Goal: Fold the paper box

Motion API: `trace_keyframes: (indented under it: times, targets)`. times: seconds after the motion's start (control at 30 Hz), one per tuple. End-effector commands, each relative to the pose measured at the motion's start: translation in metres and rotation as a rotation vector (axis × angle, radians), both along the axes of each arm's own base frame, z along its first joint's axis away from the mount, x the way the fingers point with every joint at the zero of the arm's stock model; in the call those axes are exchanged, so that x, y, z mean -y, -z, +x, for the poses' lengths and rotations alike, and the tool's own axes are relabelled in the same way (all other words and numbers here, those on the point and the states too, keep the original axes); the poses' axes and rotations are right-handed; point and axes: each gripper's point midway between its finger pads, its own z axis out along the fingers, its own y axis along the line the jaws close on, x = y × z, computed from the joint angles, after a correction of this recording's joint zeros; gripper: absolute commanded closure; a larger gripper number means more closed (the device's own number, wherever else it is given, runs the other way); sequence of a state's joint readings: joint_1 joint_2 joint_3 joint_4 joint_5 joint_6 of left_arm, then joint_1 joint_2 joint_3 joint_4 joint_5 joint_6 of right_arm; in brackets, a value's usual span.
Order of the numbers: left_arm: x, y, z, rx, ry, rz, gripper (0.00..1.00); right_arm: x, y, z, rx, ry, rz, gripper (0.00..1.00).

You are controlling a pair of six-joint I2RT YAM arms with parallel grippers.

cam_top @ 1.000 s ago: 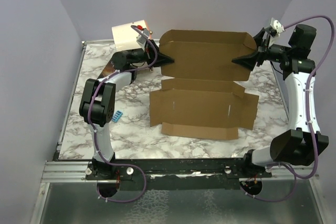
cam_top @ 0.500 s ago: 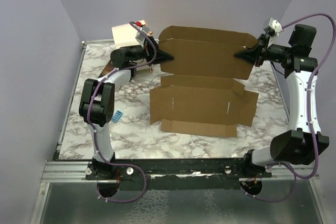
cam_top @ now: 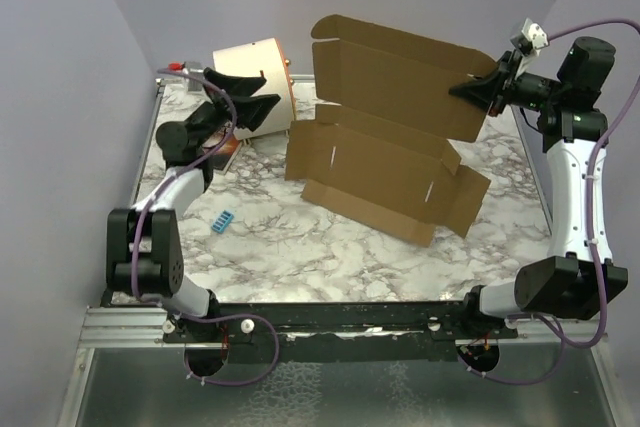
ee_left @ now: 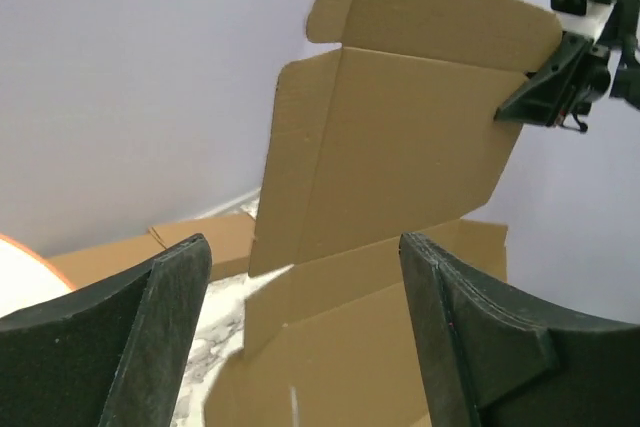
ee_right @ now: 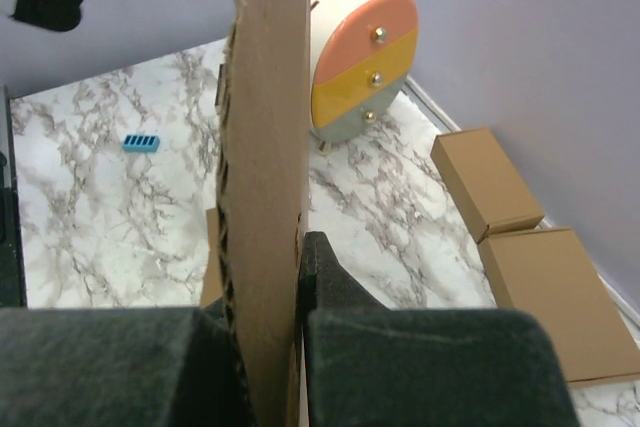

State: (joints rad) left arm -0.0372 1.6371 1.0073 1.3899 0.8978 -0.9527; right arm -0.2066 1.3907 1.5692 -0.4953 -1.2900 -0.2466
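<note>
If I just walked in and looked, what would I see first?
The big brown paper box over the middle of the table: it hangs in the air, pinched at the right edge by the right gripper. Next comes the left gripper, open and holding nothing at the back left, close to a cream drum.

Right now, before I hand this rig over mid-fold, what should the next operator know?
Left gripper: open, holding nothing, by the cream drum.
Right gripper: shut on the right edge of the paper box's raised lid panel.
The box's base hangs skewed in the air, front flap partly up.
Done: lid panel lifted.
Left: fold the walls, tuck the tabs, close the lid.
</note>
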Motion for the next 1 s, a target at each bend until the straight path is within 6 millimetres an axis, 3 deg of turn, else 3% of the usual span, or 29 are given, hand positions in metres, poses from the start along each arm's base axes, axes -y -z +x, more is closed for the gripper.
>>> trace_keyframes:
  times: [0.0, 0.13, 0.23, 0.47, 0.7, 0.77, 0.9, 0.97]
  targets:
    - [-0.028, 0.009, -0.007, -0.039, -0.279, -0.015, 0.18, -0.005, -0.035, -0.007, 0.065, -0.021, 0.041, 0.99]
    - [-0.035, 0.069, -0.03, -0.141, -0.343, 0.053, 0.13, -0.009, -0.037, -0.015, 0.046, -0.068, 0.063, 0.99]
    - [-0.037, 0.115, -0.035, -0.217, -0.387, 0.114, 0.11, -0.011, -0.036, -0.02, 0.027, -0.084, 0.072, 0.99]
    - [-0.01, 0.148, -0.031, -0.137, -0.341, 0.188, 0.09, -0.015, -0.035, -0.033, 0.008, -0.112, 0.077, 0.99]
    - [0.013, 0.17, -0.01, -0.087, -0.327, 0.257, 0.11, -0.018, -0.035, -0.042, -0.046, -0.135, 0.1, 0.99]
    - [0.016, 0.175, -0.003, -0.088, -0.322, 0.273, 0.23, -0.018, -0.034, -0.043, -0.063, -0.135, 0.106, 0.99]
    - [0.024, 0.178, 0.005, -0.103, -0.291, 0.292, 0.74, -0.018, -0.029, -0.044, -0.112, -0.13, 0.122, 0.99]
    - [0.025, 0.177, 0.005, -0.089, -0.292, 0.297, 0.92, -0.018, -0.025, -0.043, -0.154, -0.122, 0.138, 0.99]
